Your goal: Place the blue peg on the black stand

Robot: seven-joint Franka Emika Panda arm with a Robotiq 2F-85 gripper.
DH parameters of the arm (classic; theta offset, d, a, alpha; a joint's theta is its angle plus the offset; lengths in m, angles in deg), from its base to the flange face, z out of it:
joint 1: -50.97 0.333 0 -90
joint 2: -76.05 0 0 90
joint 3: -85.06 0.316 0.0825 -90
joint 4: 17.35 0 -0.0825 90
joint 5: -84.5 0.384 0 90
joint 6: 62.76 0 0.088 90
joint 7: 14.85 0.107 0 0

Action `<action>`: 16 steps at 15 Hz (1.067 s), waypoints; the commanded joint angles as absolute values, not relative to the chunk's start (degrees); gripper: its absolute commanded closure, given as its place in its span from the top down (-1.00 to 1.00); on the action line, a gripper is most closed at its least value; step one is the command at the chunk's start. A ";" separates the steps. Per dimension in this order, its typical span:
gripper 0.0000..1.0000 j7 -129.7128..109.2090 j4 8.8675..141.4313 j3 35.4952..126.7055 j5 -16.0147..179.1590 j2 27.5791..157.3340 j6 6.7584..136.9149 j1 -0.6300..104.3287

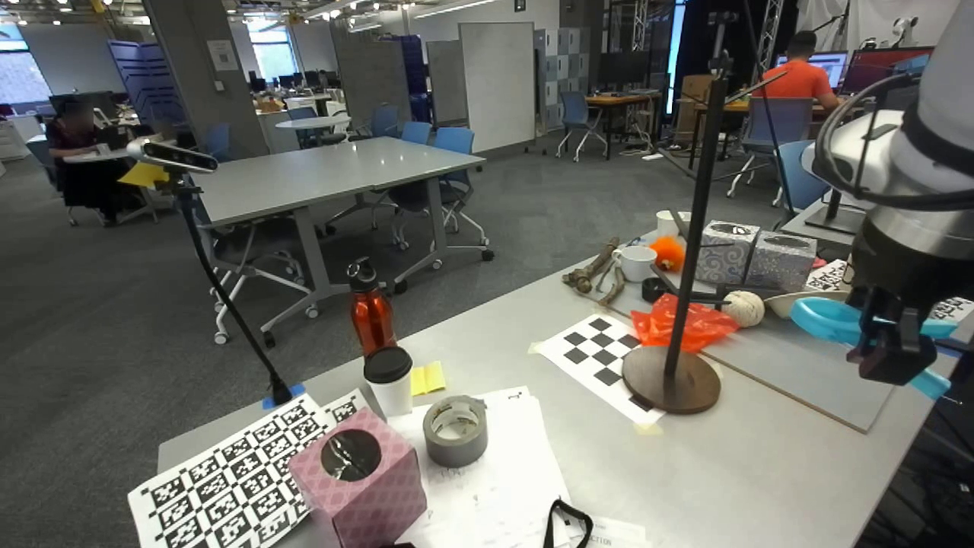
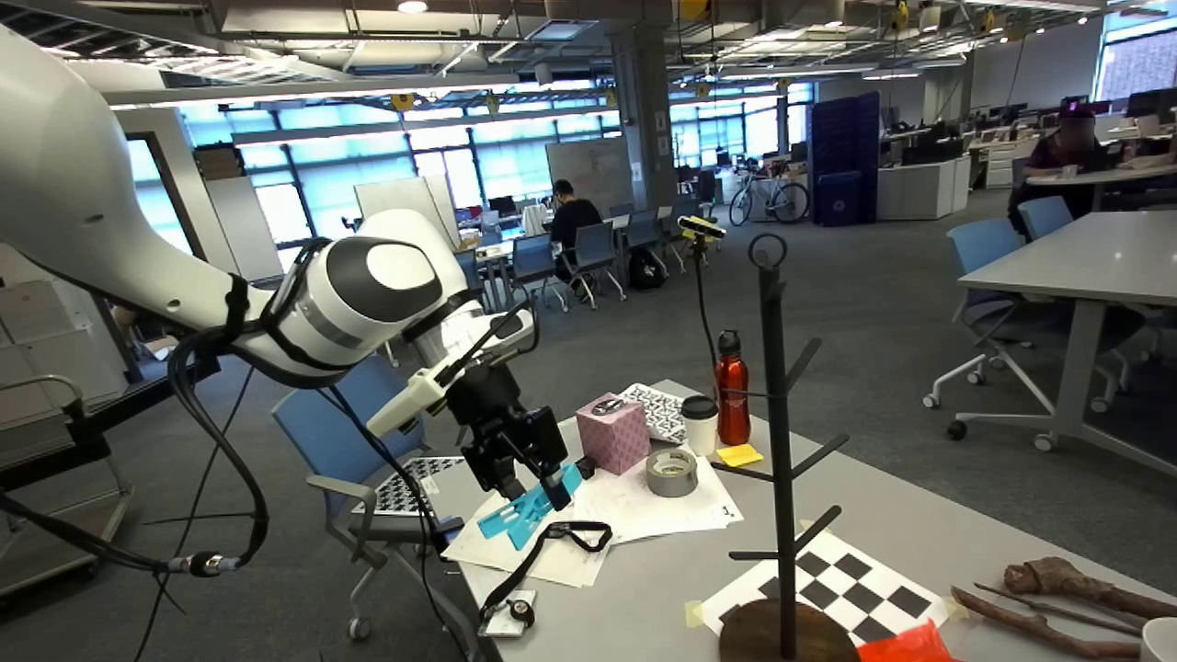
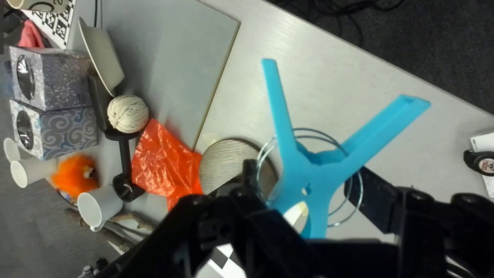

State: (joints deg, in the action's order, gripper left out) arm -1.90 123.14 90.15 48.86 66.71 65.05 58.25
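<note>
light-blue plastic peg point(image 3: 308, 173) pinched and held up, well apart from the tall black stand point(image 2: 780, 414)

your black two-fingered pincer point(image 2: 533, 495) is pinching the peg by its middle, a finger on either side. the peg is in the air, with the grey table point(image 1: 723, 472) below it. in both exterior views you see it well apart from the stand, whose thin rod rises from a round brown wooden disc base point(image 1: 647, 380).

the wrist view gives you the peg's shape best: two long prongs spread into a v, and thin silver wire loops point(image 3: 362, 191) circling its middle. there you also get the base, partly hidden behind a finger, with a crinkled orange-red plastic bag point(image 3: 164, 166) just beside it.

for the stand's upper part, look in an exterior view: a black ring point(image 2: 783, 253) tops the rod and short black branches point(image 2: 819, 456) slant from its sides. two grey patterned tissue boxes point(image 1: 784, 266) and a ball of cream string point(image 1: 743, 308) show in an exterior view and in your wrist view.
</note>
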 commanded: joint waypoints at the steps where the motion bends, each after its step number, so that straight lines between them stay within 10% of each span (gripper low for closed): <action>1: 0.21 -2.21 123.09 91.15 49.13 66.51 65.04 56.96; 5: 0.21 -2.23 123.09 91.15 49.14 66.43 65.04 56.88; 6: -0.29 -2.23 123.09 91.15 49.14 66.43 65.04 56.88; 16: -0.29 -7.49 120.62 89.27 55.28 59.87 64.15 55.34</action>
